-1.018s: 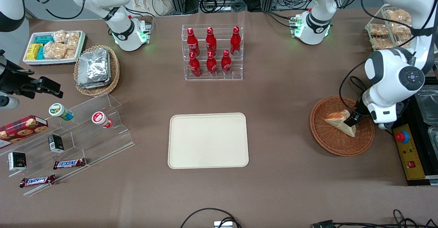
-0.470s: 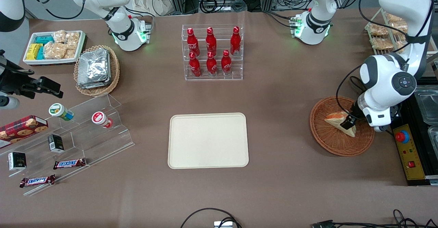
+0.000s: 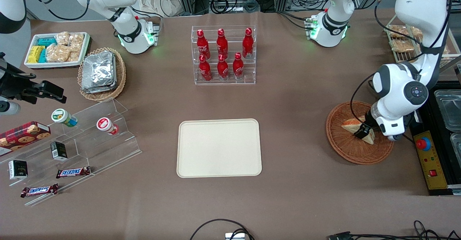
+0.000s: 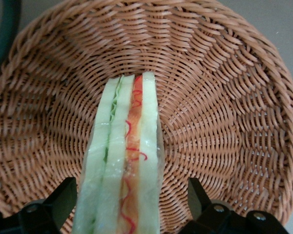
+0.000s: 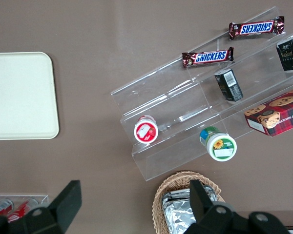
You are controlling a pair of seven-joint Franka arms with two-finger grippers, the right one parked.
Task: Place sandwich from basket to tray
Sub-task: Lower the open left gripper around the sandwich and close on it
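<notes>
The sandwich [image 3: 350, 124], a clear-wrapped wedge of white bread with orange-red and green layers, lies in the round brown wicker basket [image 3: 347, 152] toward the working arm's end of the table. My left gripper [image 3: 362, 131] is down in the basket, open, with its black fingers [image 4: 64, 194] straddling the sandwich [image 4: 124, 161]. A gap shows between each finger and the wrap. The wrist view shows the basket's woven wall [image 4: 224, 122] around the wedge. The cream tray [image 3: 219, 148] lies flat at the table's middle, with nothing on it.
A clear rack of red bottles [image 3: 223, 54] stands farther from the front camera than the tray. A yellow control panel with a red button [image 3: 430, 157] sits beside the basket. Clear tiered shelves with snacks [image 3: 72, 143] and a foil-pack basket [image 3: 102, 72] lie toward the parked arm's end.
The left gripper has shifted a little toward the tray over the sandwich and sunk lower around it. The sandwich and basket have not moved.
</notes>
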